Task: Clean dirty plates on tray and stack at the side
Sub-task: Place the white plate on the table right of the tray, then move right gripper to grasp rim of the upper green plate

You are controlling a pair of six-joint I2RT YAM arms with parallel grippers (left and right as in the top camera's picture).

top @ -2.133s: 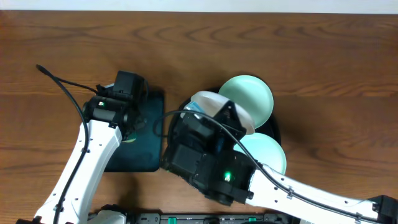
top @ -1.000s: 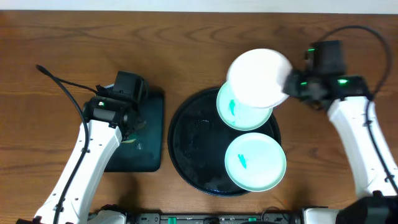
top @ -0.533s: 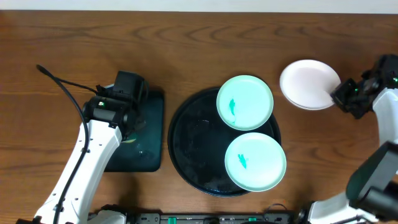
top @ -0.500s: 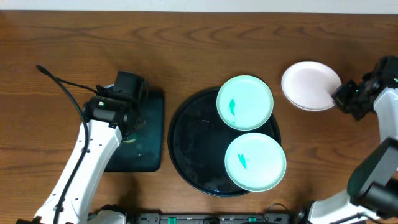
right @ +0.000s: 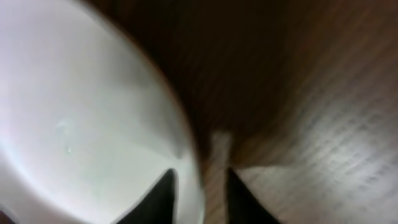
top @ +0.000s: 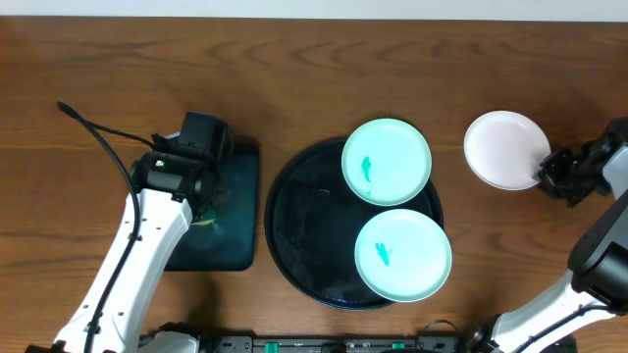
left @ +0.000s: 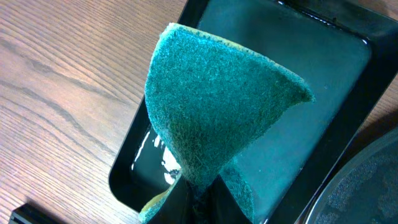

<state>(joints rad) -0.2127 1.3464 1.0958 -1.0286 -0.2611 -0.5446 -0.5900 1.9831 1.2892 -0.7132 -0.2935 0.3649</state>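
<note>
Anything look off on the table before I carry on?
The upper mint plate overhangs the black tray's far rim, so it probably sits tilted. The lower mint plate pokes past the right rim too. Nothing looks spilled or broken.

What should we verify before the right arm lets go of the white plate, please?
1. White plate is off the black tray, over bare tabletop: ok.
2. Right gripper has the plate's rim between its fingers: ok.
3. Plate rests flat on the tabletop, not in the air: cannot tell; the right wrist view is blurred.
4. White plate shows no smear: ok from overhead.
5. Left gripper is shut on the sponge, above the green tray: ok.
6. Remaining plates are clean: not ok; the upper mint plate and lower mint plate each carry a teal smear.
</note>
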